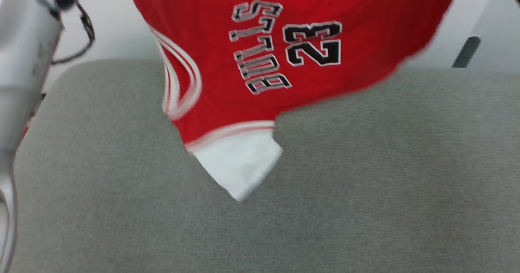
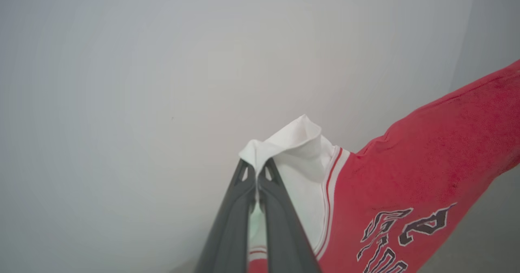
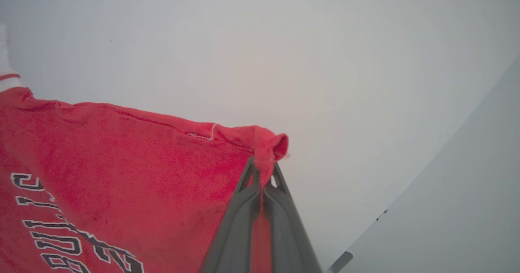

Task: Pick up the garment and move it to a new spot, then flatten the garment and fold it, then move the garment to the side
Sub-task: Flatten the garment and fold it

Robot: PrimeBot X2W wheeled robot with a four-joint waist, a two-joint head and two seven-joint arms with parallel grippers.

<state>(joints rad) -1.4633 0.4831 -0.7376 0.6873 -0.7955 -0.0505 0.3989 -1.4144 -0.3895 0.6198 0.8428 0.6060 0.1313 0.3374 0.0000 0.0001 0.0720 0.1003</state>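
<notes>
Two prints readable on the red garment from my head view: "BULLS" in black letters with white edging, and "23" beside it in the same style. Both sit sideways in frame. Right wrist view catches "BULLS" again, running into the bottom edge. In the left wrist view the letters are clipped, so I can't read them.

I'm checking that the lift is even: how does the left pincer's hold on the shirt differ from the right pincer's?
The left pincer grips the garment by a white sleeve; the right pincer grips a red edge. White cloth stands in a tall fold past the left pincer's tips; red cloth makes a small curl past the right pincer's. Both are shut on it, with the cloth stretched between them.
</notes>
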